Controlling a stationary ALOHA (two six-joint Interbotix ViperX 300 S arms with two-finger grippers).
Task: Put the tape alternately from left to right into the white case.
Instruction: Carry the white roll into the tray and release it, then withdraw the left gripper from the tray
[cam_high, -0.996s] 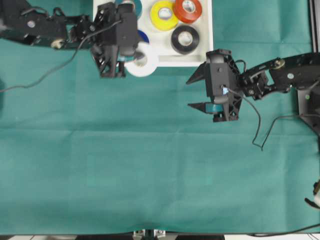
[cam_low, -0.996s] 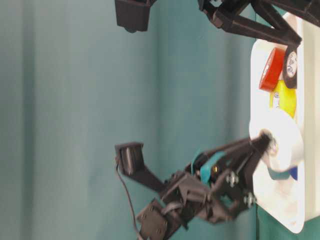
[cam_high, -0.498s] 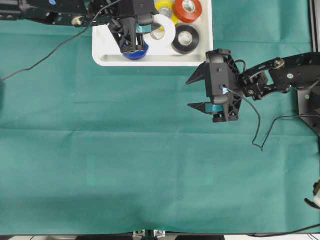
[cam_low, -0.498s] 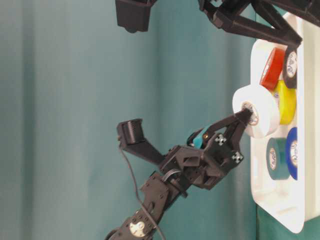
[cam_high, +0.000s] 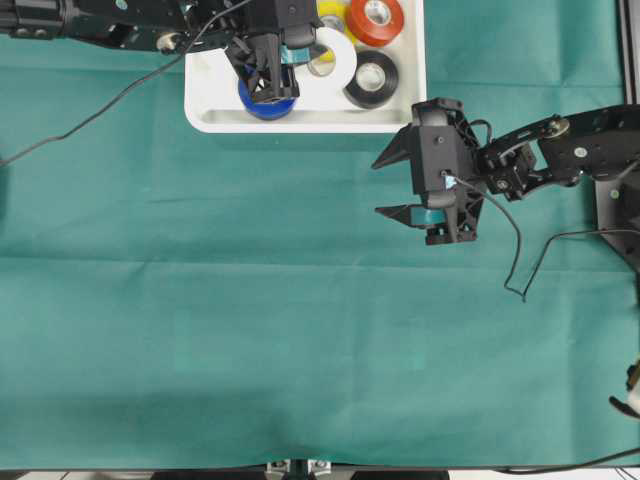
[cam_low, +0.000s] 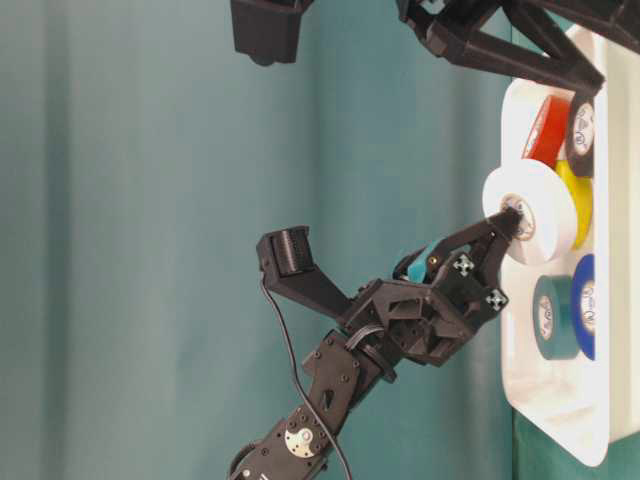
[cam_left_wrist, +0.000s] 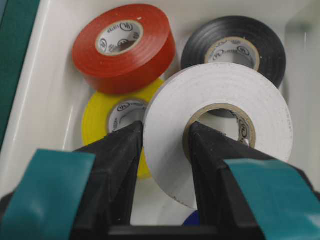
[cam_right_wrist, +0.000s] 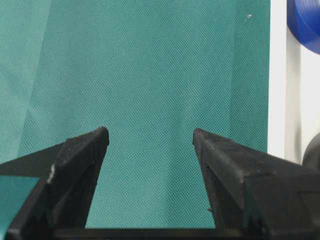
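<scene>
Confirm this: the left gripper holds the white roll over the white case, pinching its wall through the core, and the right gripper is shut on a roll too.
The right gripper is the error: it is open and empty over the green cloth, as the right wrist view shows. The left gripper does hold the white roll over the white case.

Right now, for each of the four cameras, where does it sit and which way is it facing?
Overhead: straight down on white case, both arms.
Table-level: low, image turned sideways; left tool lifts white roll above case.
Left wrist: behind the shut fingers pinching that roll's wall, over red roll, yellow roll, black roll.
Right wrist: past open right tool at green cloth.
Shared: both wrist views catch the case.
</scene>
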